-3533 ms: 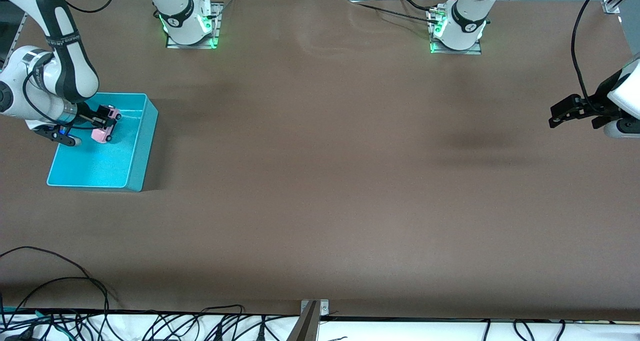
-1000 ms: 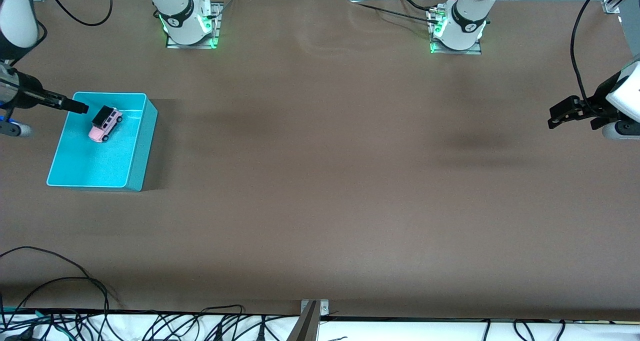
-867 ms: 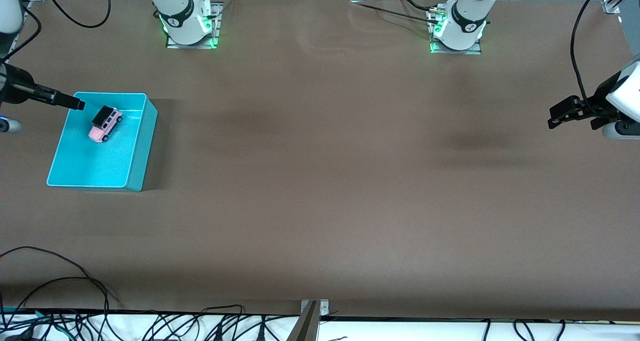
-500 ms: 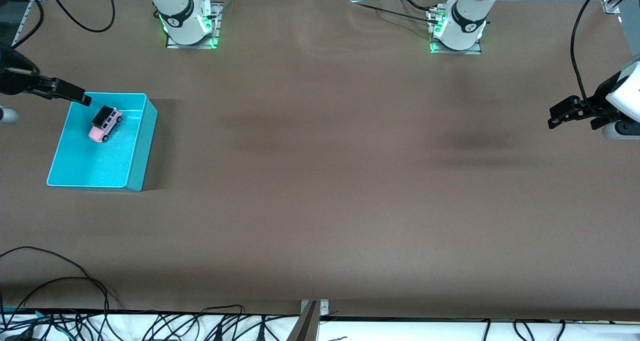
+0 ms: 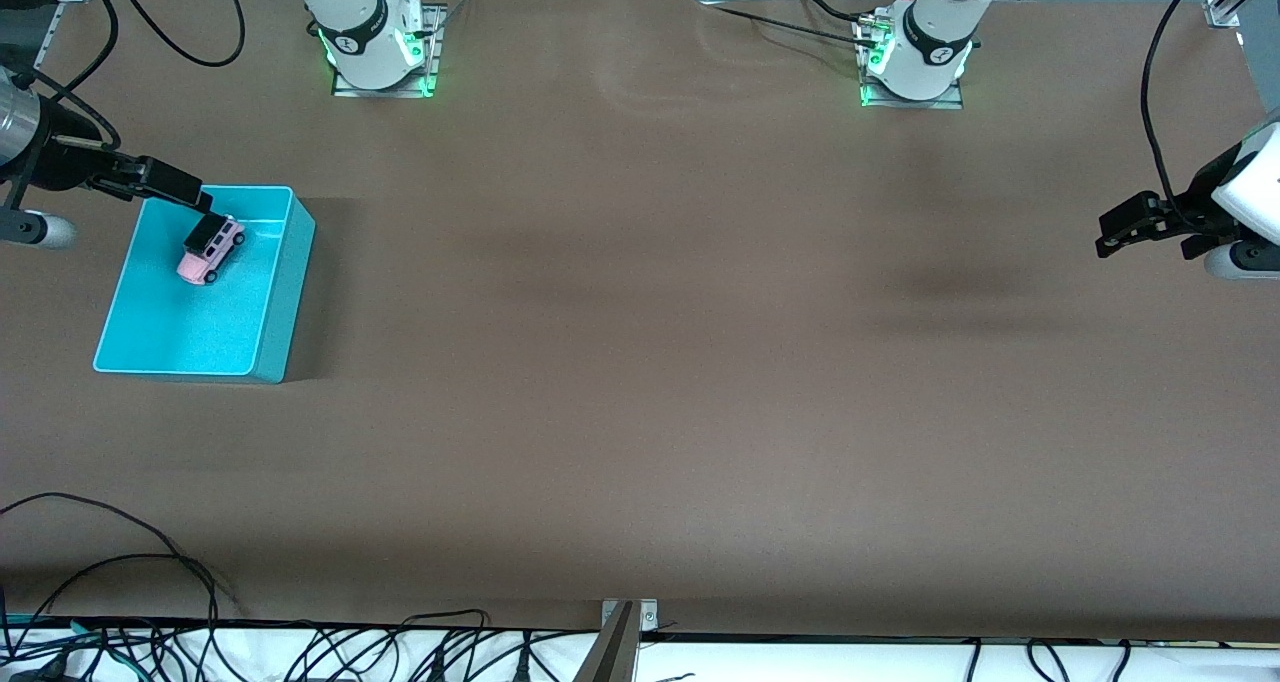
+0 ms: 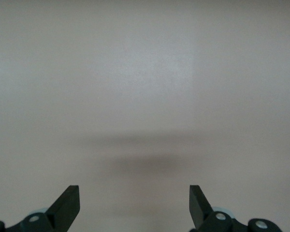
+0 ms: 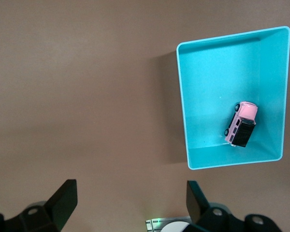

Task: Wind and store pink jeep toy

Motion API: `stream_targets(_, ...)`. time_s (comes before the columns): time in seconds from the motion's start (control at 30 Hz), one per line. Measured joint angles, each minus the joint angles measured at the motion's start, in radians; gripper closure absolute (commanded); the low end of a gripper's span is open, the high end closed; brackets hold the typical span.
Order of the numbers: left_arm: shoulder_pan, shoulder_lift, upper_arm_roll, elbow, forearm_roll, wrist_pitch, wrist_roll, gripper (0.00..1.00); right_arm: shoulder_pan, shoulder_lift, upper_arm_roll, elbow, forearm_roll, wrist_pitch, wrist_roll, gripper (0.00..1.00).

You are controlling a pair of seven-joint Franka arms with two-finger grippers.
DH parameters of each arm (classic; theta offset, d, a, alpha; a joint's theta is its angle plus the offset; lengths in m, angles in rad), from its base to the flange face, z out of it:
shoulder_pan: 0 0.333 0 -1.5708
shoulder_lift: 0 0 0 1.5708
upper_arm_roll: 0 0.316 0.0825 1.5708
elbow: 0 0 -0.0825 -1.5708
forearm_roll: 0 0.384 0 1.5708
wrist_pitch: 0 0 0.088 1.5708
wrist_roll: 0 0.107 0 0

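The pink jeep toy [image 5: 211, 247] [image 7: 241, 124] stands on its wheels inside the turquoise bin [image 5: 283, 307] [image 7: 181, 96], in the part of the bin farther from the front camera. Nothing touches it. My right gripper [image 5: 196, 198] [image 7: 130, 194] is open and empty, raised in the air. The right wrist view shows bare table between its fingers and the bin off to one side. My left gripper [image 5: 1103, 234] [image 6: 134, 198] waits open and empty over bare table at the left arm's end.
The two arm bases [image 5: 378, 47] [image 5: 915, 57] stand with green lights along the table's edge farthest from the front camera. Loose cables [image 5: 120, 562] and a metal bracket [image 5: 626, 617] lie at the edge nearest it.
My right gripper has let go of the jeep, left it in the bin, and lifted away. Over the last second it swung slightly above the bin's corner. The left arm has not moved.
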Motion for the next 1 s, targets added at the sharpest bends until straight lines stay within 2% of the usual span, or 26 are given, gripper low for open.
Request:
stream_targets(0.27,0.000,0.000,0.000,0.000,0.000,0.000,0.000,0.00,-0.001,-0.001,0.000,0.023,-0.008,0.004,-0.024,0.00)
stream_targets(0.77,0.000,0.000,0.000,0.000,0.000,0.000,0.000,0.00,-0.003,-0.022,0.000,0.128,-0.008,-0.133,-0.036,0.00)
stream_targets(1.0,0.000,0.000,0.000,0.000,0.000,0.000,0.000,0.00,-0.004,-0.034,0.000,0.141,-0.009,-0.153,-0.036,0.00)
